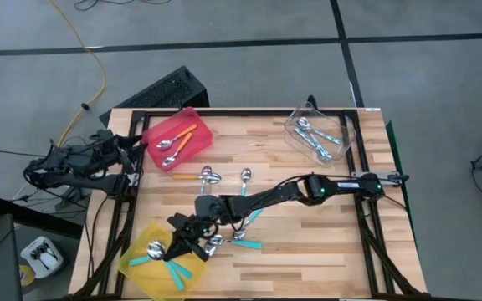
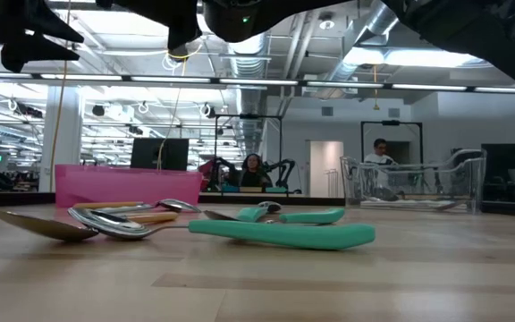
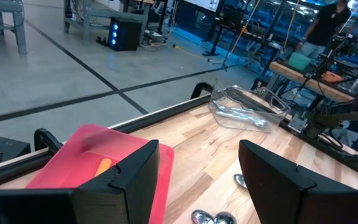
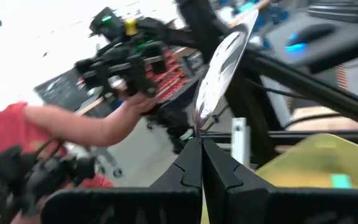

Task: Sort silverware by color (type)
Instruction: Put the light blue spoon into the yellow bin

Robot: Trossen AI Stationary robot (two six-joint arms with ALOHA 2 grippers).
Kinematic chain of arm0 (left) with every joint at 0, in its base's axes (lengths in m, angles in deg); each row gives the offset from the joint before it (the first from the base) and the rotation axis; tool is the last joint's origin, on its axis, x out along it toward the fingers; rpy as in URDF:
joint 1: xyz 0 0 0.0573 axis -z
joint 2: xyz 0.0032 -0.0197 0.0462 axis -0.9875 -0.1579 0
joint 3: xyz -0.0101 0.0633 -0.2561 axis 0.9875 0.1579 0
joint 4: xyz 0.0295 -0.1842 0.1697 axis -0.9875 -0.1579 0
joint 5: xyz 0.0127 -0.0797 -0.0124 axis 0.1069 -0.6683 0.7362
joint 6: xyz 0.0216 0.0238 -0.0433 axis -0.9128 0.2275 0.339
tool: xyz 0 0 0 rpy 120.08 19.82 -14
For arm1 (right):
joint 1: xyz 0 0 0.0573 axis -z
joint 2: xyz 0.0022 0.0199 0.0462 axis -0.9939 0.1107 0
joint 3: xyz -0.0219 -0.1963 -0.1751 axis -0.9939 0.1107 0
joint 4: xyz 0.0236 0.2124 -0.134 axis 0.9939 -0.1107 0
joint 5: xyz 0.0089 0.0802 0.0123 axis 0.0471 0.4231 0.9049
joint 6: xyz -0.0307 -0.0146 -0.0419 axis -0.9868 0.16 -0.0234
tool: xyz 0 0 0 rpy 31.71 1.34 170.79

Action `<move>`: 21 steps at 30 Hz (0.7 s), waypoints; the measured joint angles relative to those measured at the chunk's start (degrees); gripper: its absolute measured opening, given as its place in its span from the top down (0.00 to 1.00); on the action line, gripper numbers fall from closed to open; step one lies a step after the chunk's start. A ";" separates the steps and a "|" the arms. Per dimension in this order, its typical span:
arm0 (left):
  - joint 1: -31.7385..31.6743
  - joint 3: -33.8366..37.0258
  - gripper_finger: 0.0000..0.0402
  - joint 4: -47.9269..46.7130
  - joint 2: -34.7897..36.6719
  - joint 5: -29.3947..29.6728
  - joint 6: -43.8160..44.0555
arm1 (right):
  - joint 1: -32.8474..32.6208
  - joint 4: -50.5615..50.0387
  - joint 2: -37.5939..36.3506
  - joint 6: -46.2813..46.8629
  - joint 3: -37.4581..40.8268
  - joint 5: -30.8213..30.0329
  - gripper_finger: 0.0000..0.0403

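My right gripper (image 1: 186, 239) reaches across the table to the near left, over the rim of the yellow bin (image 1: 137, 269), and is shut on a spoon (image 4: 219, 68) whose shiny bowl sticks out past the fingertips. The handle's colour is hidden. Teal-handled spoons (image 1: 171, 269) lie in the yellow bin. Orange-handled ones (image 1: 176, 142) lie in the red bin (image 1: 192, 119), and light blue ones (image 1: 316, 138) in the clear bin (image 1: 341, 125). More spoons (image 1: 209, 176) (image 2: 284, 234) lie flat on the table. My left gripper (image 3: 197, 186) waits open just inside the table's left edge. My right gripper pinches the spoon's neck (image 4: 197, 127), just below the bowl, between its two shut fingers (image 4: 188, 165). The bowl stands out beyond the fingertips, tilted, clear of the table. The fingers hide the handle.
Loose spoons with teal and orange handles lie mid-table (image 1: 245, 177) and just right of my right gripper (image 1: 243, 241). A black frame (image 1: 366, 217) runs along the table's edges. A person's arm in a red sleeve (image 4: 17, 134) shows beyond the table.
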 joint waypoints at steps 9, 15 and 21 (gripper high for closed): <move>0.00 0.00 0.49 0.00 0.00 0.03 0.00 | 1.14 -2.26 0.02 0.42 0.00 -5.63 0.95; 0.00 0.00 0.49 0.01 0.00 0.09 0.00 | 0.01 -2.58 0.03 -3.59 0.00 -6.79 0.95; -0.02 0.00 0.49 0.02 0.00 0.15 0.00 | -0.07 -0.22 2.24 -1.27 -0.10 -6.02 0.95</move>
